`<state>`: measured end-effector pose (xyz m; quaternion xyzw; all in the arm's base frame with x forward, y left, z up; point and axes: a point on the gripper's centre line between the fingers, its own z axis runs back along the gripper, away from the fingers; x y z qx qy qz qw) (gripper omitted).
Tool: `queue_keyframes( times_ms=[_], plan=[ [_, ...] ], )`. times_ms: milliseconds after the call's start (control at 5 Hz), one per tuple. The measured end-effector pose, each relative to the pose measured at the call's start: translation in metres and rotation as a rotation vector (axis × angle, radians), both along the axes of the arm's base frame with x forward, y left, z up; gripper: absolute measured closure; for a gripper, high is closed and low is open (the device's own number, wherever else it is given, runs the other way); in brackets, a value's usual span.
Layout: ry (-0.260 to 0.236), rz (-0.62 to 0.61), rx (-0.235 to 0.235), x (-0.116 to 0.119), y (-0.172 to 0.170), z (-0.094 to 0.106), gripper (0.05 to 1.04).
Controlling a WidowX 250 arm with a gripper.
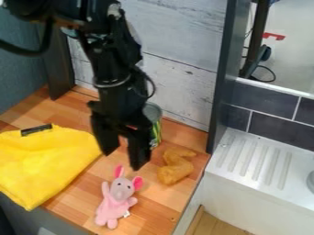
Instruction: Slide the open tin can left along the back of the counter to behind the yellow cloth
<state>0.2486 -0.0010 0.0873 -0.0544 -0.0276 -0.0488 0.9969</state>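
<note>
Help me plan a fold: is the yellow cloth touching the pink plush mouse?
Apart: the camera view shows bare wood between the yellow cloth and pink plush mouse.

Light: bright all around; I can't tell where it comes from.
Counter (152,202): well lit, with only soft, light shadows.
Yellow cloth (49,158): very bright, with a little shade in its folds.
White sink top (260,167): bright, with pale gray shade along its grooves.
Robot arm (116,69): so dark that small parts are hard to see.
Left wall (18,69): dim.
</note>
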Motion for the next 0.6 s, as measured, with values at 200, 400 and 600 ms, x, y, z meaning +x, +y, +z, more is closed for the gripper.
queue_keyframes(
  times_ms=[200, 400, 600],
  plan=[
    [-0.050, -0.001, -0.037, 0.029, -0.009, -0.007, 0.083],
    [-0.098, 0.003, -0.053, 0.061, -0.014, -0.012, 0.083],
    [-0.143, 0.017, -0.069, 0.083, -0.021, -0.014, 0.083]
  ],
)
